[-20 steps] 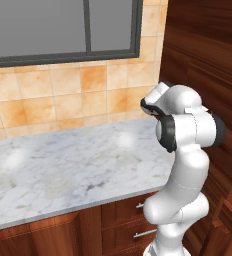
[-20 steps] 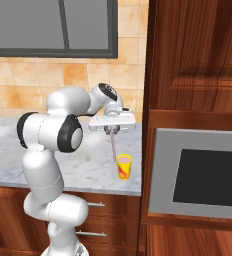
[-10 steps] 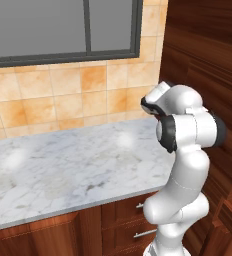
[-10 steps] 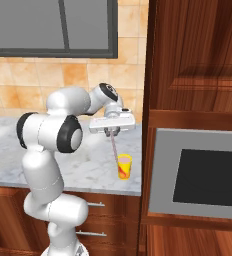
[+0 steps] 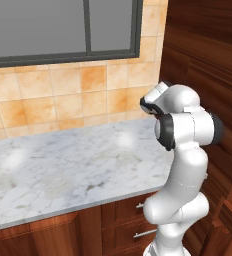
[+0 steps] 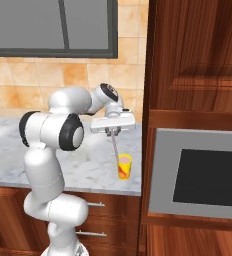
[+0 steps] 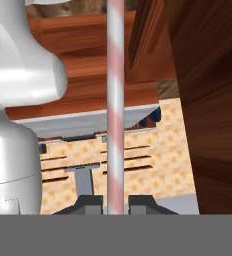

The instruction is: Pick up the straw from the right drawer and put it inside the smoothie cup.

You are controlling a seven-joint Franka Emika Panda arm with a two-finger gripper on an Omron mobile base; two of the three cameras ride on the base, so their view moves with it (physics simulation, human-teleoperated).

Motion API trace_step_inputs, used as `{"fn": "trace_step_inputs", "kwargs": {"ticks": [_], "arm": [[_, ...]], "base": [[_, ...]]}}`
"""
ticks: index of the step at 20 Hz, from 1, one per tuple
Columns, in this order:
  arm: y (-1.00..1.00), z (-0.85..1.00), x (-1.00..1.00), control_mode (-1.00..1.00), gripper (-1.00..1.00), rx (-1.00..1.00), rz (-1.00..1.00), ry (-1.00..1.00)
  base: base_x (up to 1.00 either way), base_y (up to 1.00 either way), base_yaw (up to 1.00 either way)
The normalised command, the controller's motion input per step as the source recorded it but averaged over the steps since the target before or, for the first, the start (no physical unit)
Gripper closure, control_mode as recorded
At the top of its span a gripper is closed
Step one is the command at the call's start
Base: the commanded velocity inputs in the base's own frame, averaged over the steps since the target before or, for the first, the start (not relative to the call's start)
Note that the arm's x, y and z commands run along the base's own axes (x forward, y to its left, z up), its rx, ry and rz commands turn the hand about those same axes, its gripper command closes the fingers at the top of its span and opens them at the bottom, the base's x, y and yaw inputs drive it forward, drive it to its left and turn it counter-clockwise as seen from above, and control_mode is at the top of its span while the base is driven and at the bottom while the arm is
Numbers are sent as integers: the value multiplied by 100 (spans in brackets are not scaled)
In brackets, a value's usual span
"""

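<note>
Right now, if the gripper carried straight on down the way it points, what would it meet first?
The gripper points down, shut on the straw, whose lower end hangs at the smoothie cup rim. The cup probably comes first, though depth is unclear.

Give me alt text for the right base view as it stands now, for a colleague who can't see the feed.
The white arm holds the straw upright in its shut fingers, just left of the yellow smoothie cup, the straw's lower end at about the cup's rim. The cup stands on the marble counter near its right end, beside a tall wooden cabinet with a built-in oven.
</note>
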Motion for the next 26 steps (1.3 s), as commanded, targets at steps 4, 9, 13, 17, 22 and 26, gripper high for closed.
{"fn": "trace_step_inputs", "kwargs": {"ticks": [4,9,13,17,22,26], "arm": [[-2,-34,0,-100,100,-3,0,0],[-1,-11,0,-100,100,0,0,0],[0,30,0,-100,100,0,-1,0],[0,54,0,-100,100,0,-1,0],[0,4,2,-100,100,-1,0,-2],[0,-18,15,-100,100,-2,0,-2]], "base": [[0,0,0],[0,0,0],[0,0,0],[0,0,0],[0,0,0],[0,0,0]]}}
